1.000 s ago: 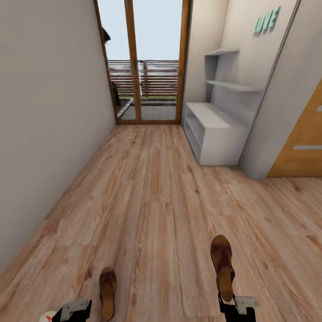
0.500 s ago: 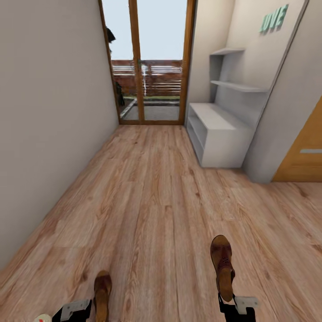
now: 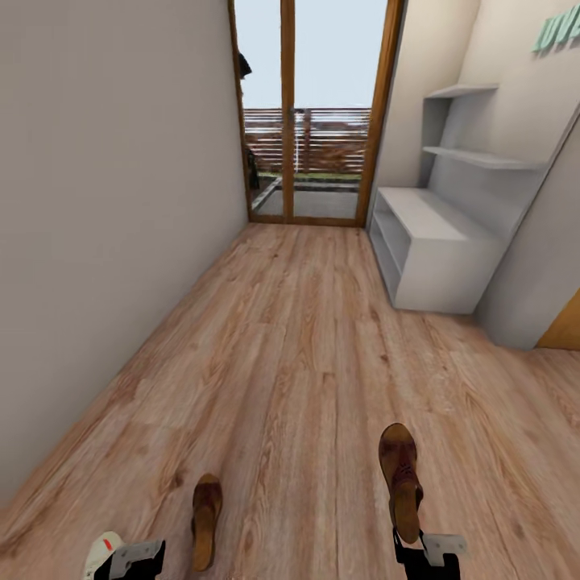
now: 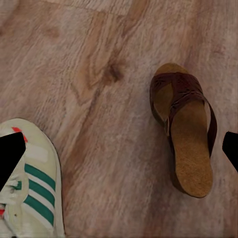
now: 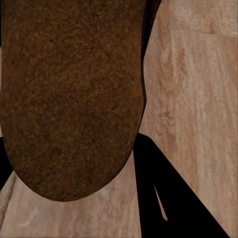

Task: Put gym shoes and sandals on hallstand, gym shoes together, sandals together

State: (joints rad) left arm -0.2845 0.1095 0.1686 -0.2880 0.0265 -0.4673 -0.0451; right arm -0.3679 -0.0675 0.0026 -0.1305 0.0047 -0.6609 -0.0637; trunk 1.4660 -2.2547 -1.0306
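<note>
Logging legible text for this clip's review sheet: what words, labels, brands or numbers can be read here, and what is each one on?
"UVE": teal raised letters on the wall panel above the hallstand, cut off by the picture's edge, so the word may be incomplete.
Gym shoe: green stripes and a red patch, no readable brand.
Sandals: no text.

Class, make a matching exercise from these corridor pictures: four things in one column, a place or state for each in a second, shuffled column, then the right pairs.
Things
1. sandal by the left gripper
2. other sandal
3. gym shoe
4. hallstand

Places or states
A. white with green stripes, on the floor
B. against the right-hand wall, shelves bare
C. held in the right gripper, off the floor
D. lying on the floor, tan footbed up

Pairs: 1-D, 2-C, 3-A, 4-B
</note>
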